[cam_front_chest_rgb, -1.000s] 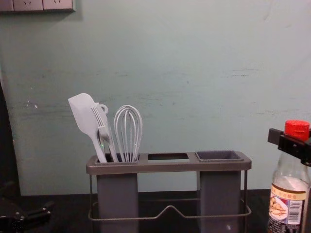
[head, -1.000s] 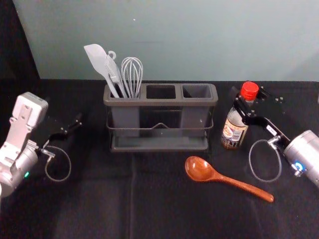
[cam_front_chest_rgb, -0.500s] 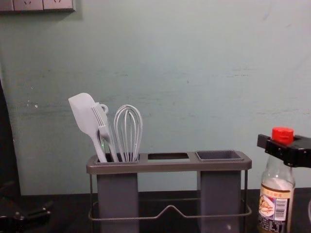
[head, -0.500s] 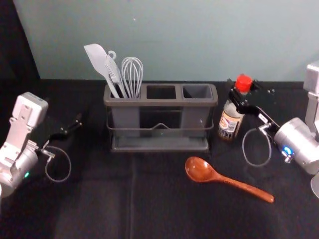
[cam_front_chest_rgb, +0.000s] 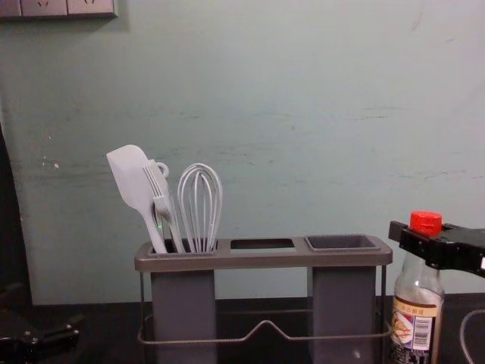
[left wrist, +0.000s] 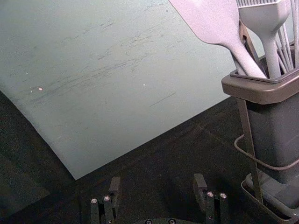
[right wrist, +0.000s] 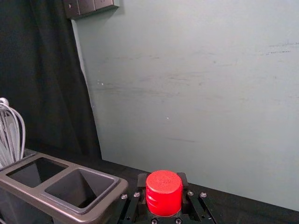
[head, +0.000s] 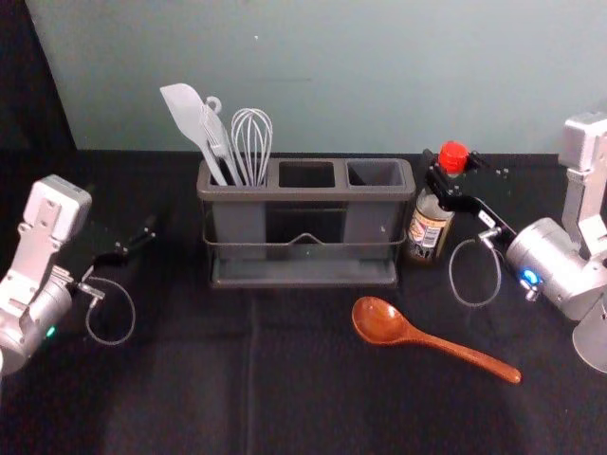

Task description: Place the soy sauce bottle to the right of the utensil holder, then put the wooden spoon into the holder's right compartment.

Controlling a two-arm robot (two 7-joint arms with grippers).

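The right gripper is shut on the neck of the soy sauce bottle, which stands upright close beside the holder's right end. From the right wrist, the gripper clasps the bottle just under its red cap. The chest view shows the bottle right of the holder; its base is cut off there. In the head view the utensil holder has empty middle and right compartments. The wooden spoon lies in front, handle toward the right. My left gripper is parked at the left; its wrist view shows the gripper open.
A white spatula, a brush and a whisk stand in the holder's left compartment. The black tablecloth reaches back to a pale green wall.
The bottle, held by my right gripper, has moved left toward the holder, and its cap sits lower in the chest view. The left arm, holder and spoon have stayed put.
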